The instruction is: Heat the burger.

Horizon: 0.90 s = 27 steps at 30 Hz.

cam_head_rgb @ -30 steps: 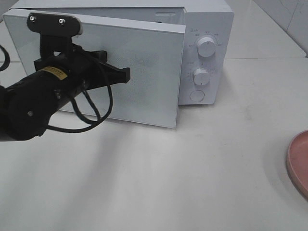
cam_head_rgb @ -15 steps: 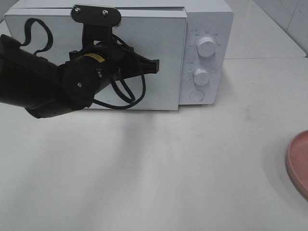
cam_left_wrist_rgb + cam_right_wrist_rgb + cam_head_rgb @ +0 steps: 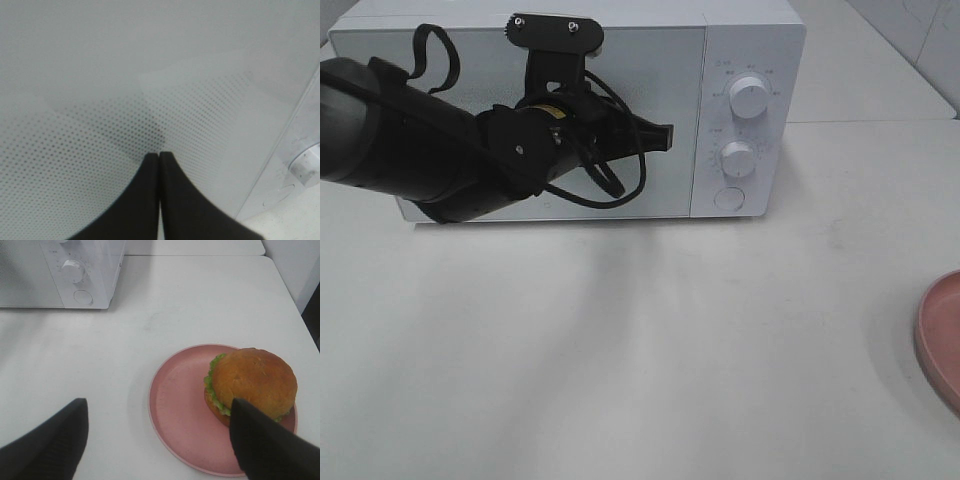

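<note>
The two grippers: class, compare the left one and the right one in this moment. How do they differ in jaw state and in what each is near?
The left gripper has its jaws pressed shut; the right gripper stands wide open. The left gripper's tips are against the microwave door, which looks closed; the right gripper hangs above the pink plate carrying the burger, not gripping it. Both have dark fingers and hold nothing.
</note>
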Tool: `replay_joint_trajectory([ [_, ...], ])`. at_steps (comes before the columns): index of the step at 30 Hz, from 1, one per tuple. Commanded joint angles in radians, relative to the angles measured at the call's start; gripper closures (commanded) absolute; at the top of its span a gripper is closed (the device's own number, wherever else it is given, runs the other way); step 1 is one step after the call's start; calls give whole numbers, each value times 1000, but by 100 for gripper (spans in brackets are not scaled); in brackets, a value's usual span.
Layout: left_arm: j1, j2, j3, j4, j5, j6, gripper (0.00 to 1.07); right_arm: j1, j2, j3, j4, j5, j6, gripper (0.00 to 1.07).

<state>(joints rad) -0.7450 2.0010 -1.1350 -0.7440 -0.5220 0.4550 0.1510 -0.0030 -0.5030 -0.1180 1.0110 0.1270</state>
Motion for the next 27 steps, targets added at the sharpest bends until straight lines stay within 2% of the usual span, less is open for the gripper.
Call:
replay_joint_trajectory([
  [1, 43, -1, -27, -24, -82, 6, 107, -6, -30, 3, 2, -11, -13, 31],
  [8, 16, -47, 9, -20, 40, 22, 107, -6, -30, 3, 2, -11, -13, 31],
  [16, -63, -151, 132, -21, 83, 45, 107, -6, -30, 3, 2, -11, -13, 31],
  [18, -74, -176, 160, -21, 127, 45, 103, -6, -30, 3, 2, -11, -13, 31],
  [19, -75, -186, 173, -22, 156, 45, 99, -6, -30, 3, 2, -11, -13, 31],
  [20, -75, -208, 194, -22, 251, 45, 84, -6, -30, 3, 2, -11, -13, 31],
  [21, -75, -208, 194, -22, 251, 45, 84, -6, -30, 3, 2, -11, -13, 31],
  [22, -73, -224, 208, -21, 341, 48, 56, -6, -30, 3, 2, -11, -13, 31],
  [23, -73, -224, 208, -21, 341, 48, 56, -6, -30, 3, 2, -11, -13, 31],
  [24, -70, -231, 213, -21, 385, 48, 40, -6, -30, 3, 2, -11, -13, 31],
  [25, -64, -239, 216, -12, 477, 48, 14, -6, -30, 3, 2, -11, -13, 31],
  [26, -64, -239, 216, -12, 477, 48, 14, -6, -30, 3, 2, -11, -13, 31],
  [27, -51, -240, 216, 10, 596, 48, 5, -6, -30, 3, 2, -11, -13, 31],
])
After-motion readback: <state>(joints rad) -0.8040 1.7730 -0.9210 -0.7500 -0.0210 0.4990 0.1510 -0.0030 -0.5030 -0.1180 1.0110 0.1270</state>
